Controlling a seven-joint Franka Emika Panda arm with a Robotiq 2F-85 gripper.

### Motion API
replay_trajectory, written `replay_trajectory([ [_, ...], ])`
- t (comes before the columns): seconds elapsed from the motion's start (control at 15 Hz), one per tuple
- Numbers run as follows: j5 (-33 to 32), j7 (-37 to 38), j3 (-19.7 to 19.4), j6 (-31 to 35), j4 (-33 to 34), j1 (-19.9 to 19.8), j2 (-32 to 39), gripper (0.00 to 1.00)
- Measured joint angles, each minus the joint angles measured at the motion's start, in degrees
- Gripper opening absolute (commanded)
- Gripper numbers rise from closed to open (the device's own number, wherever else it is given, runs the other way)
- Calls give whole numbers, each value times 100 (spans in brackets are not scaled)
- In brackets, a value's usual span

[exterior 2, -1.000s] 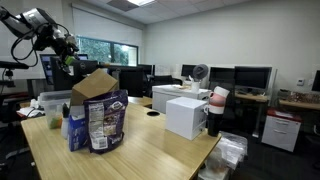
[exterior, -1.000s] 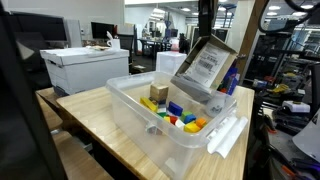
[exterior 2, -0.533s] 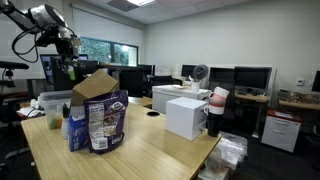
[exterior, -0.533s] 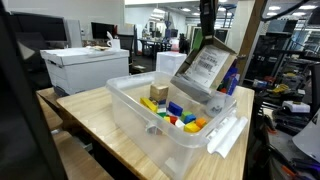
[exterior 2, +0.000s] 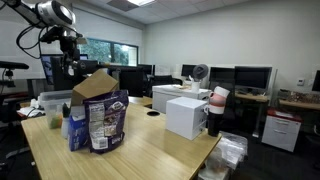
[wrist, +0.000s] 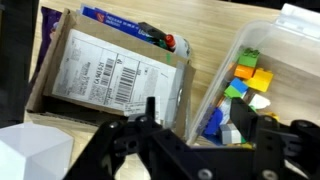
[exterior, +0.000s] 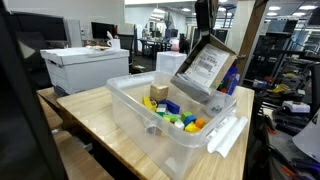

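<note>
Your jaws: spread wide, nothing held, hanging high above the table [exterior: 85,112].
Below them in the wrist view: cardboard box [wrist: 100,75], barcode label up, tilted — just beside the clear bin [exterior: 128,100].
In the bin: coloured blocks [wrist: 245,85].
Against the cardboard box: purple snack bag [exterior 2: 103,125], upright.
Elsewhere on the table: white box [exterior: 85,65] — well apart from the bin.
</note>
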Motion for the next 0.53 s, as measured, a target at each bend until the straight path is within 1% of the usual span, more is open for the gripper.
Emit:
replay_trajectory([
  [0.13, -660, 607, -76, 108, -203, -121, -10, 100],
  [0.2, -806, 728, -98, 133, -240, -141, -16, 100],
  [0.27, -1151, 1029, -169, 213, -411, -239, -99, 100],
  [0.53, -1690, 1627, -339, 443, -777, -481, -483, 100],
])
